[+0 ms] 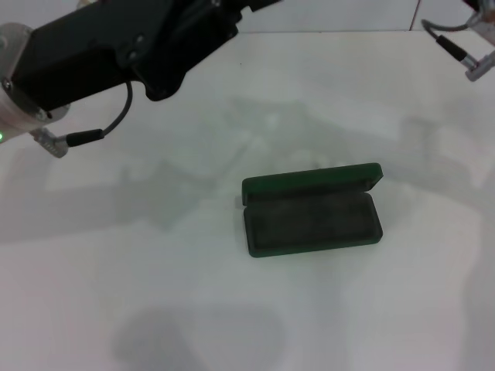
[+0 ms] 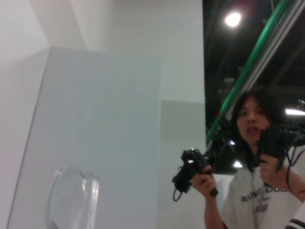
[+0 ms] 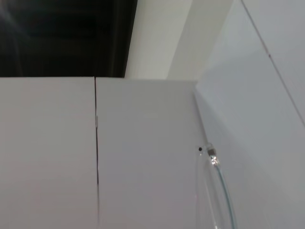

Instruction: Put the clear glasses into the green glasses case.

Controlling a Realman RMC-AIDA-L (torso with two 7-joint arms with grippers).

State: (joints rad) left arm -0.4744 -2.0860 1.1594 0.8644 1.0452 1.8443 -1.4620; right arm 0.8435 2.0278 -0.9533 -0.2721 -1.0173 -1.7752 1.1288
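Standing over the white surface (image 1: 155, 294), the robot has both arms raised high and toward the far side. On the left, the left arm (image 1: 100, 54), a bulky black body with a silver collar and a thin black cable, reaches in from the far-left corner toward the top middle of the head view; its pincer lies beyond the edge there, and it is nearly shut. In the left wrist view a rounded transparent lens of the clear glasses (image 2: 72, 200) shows close to the camera at the picture's lower edge, raised against pale wall panels. Farther off in that view stands a person (image 2: 259, 167) in a white shirt with a black handheld controller in each hand. Toward the middle-right of the surface lies the green glasses case (image 1: 312, 210), open, lid hinged back on the far side, dark lining facing up, nothing inside it. At the far right only a silver connector and cable of the right arm (image 1: 472, 54) show in the upper corner; its pincer state cannot be told. The right wrist view shows a thin curved clear piece with a small metal hinge, against white panels.
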